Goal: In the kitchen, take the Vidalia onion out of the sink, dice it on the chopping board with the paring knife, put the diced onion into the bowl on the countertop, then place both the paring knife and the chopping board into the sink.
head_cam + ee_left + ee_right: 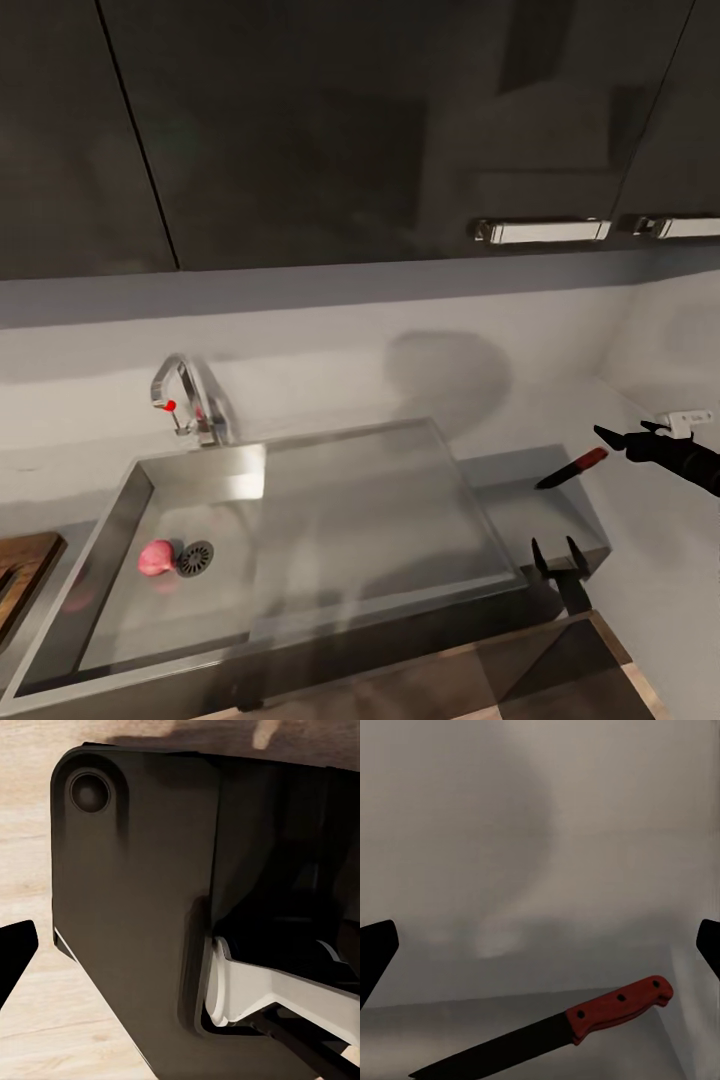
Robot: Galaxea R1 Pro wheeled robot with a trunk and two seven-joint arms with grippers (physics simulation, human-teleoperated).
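Paring knife [572, 469] lies on the countertop [585, 530] right of the sink [300, 540], red handle toward the right gripper [618, 440], dark blade slanting toward the basin. That gripper hovers beside the handle, fingers spread, holding nothing. Left gripper [560, 552] hangs low, fingers parted. Vidalia onion [156, 558] sits by the drain. No writing is legible.

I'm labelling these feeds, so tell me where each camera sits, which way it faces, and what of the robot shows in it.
Head: high, looking down over the sink; right gripper shows near the paring knife.
Left wrist: on the left arm, facing the robot's dark base and wood floor; one fingertip shows.
Right wrist: on the right arm, facing the wall; both fingertips show.
Shared: head and right wrist both show the paring knife.
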